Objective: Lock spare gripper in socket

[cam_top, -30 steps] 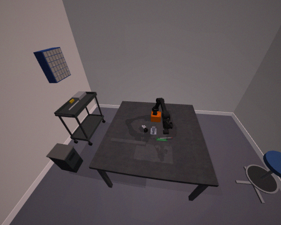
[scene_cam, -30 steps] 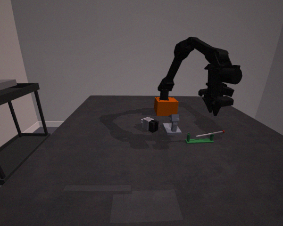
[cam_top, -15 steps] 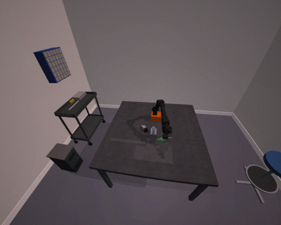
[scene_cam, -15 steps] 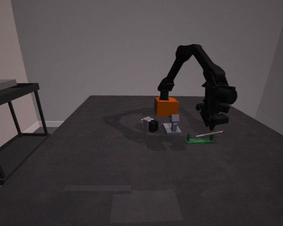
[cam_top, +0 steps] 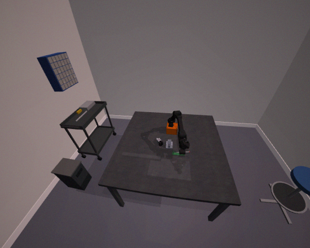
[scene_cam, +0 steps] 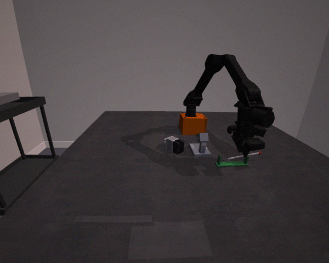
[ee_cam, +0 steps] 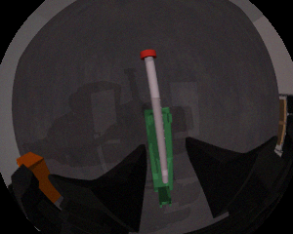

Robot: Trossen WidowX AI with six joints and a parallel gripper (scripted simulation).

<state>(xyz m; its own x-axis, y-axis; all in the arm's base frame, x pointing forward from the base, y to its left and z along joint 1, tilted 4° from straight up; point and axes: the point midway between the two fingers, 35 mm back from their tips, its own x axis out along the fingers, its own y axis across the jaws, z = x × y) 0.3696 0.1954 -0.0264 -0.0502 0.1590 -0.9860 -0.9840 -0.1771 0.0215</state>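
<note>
The lock pin [cam_top: 187, 151] [scene_cam: 235, 157] [ee_cam: 152, 78], pale with a red head, lies slanted along the green rack [cam_top: 175, 154] [scene_cam: 232, 164] [ee_cam: 169, 151], its head end raised and sticking out past one post. My gripper [cam_top: 182, 153] [scene_cam: 245, 154] [ee_cam: 165, 145] is open and points down close over the rack, its fingertips on either side of the pin in the wrist view; contact cannot be told. The grey mount [cam_top: 169, 144] [scene_cam: 203, 138] stands with no pin seen in its socket. The spare gripper [cam_top: 159, 141] [scene_cam: 178, 146], grey and black, lies on the table beside it.
The arm's orange base [cam_top: 171, 128] [scene_cam: 193, 125] [ee_cam: 33, 162] stands behind the mount. The dark table [cam_top: 139, 170] [scene_cam: 102, 192] carries everything. A cart [cam_top: 82, 117] [scene_cam: 17, 107] stands off its left side, and a blue stool [cam_top: 307, 180] stands to the right.
</note>
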